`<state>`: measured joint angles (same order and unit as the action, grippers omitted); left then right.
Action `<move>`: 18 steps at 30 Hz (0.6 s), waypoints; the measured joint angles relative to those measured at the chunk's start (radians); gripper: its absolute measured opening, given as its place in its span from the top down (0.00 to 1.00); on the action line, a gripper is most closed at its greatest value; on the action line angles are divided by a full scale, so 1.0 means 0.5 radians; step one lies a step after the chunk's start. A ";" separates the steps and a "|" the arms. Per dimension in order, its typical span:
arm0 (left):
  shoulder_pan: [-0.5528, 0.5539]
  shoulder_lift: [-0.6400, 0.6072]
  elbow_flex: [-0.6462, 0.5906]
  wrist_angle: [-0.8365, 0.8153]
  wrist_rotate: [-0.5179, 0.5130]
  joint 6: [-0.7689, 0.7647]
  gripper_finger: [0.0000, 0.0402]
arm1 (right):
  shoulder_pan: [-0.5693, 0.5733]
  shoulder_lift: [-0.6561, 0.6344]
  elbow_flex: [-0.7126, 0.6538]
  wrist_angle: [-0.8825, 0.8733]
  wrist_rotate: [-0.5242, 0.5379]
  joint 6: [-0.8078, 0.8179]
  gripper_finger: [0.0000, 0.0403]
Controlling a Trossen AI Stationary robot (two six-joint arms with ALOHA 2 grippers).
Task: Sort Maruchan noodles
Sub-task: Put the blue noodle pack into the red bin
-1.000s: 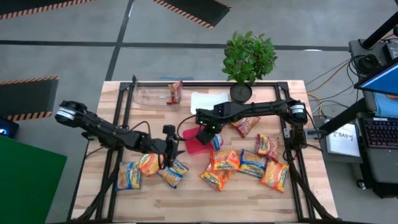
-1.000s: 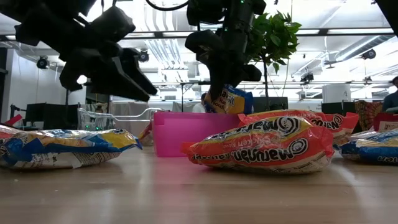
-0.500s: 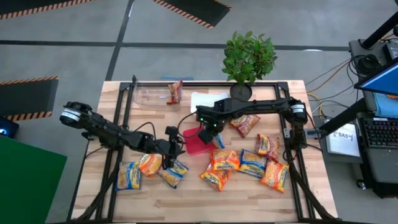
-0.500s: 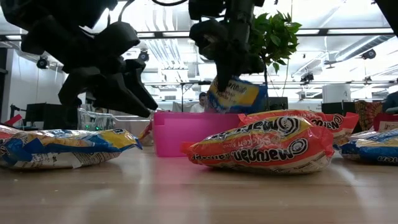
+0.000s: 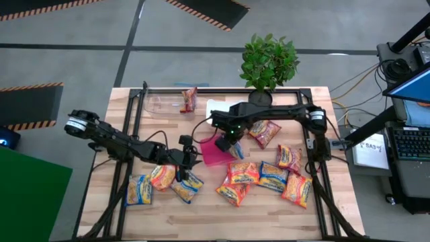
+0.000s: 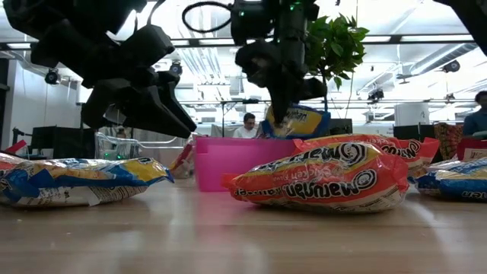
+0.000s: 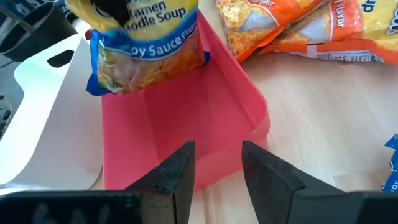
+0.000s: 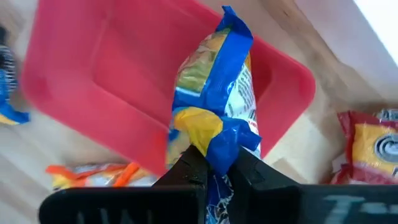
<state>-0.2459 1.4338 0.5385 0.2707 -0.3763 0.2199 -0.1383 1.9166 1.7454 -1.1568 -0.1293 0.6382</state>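
blue-and-yellow noodle packet (image 8: 214,118) hangs pinched by its crimped end in the right tool (image 8: 214,163), just above the pink tray (image 5: 213,156) near the counter (image 5: 201,215) middle. left tool (image 7: 214,163), fingers apart and holding nothing, hovers beside the tray's near wall, other packets (image 5: 259,178) toward the front edge.

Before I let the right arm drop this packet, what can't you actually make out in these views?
- High view: right pincer and red tray floor, covered by the arm.
- Low view: tray interior, hidden behind its near wall.
- Right wrist view: blue-and-yellow packet label, edge-on.
- Left wrist view: packet top, cut off by the frame.
- Left pincer: whether it touches the tray.
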 joint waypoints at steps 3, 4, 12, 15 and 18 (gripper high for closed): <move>0.002 0.000 -0.001 -0.001 0.000 0.000 0.72 | 0.000 0.076 0.000 0.006 0.041 -0.056 0.97; 0.002 0.000 0.000 -0.001 0.000 0.000 0.72 | 0.002 0.105 0.000 0.006 0.050 -0.077 0.97; 0.002 0.000 -0.001 -0.001 -0.013 0.000 0.72 | 0.009 0.218 -0.001 0.022 0.053 -0.229 0.97; 0.002 0.000 -0.001 -0.001 -0.013 0.005 0.72 | 0.010 0.202 -0.001 0.024 0.058 -0.235 0.95; 0.002 -0.001 -0.001 -0.002 -0.013 0.008 0.72 | 0.010 0.181 -0.001 0.024 0.081 -0.234 0.88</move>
<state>-0.2451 1.4334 0.5381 0.2699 -0.3828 0.2241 -0.1333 2.0073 1.7451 -1.1447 -0.0887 0.5214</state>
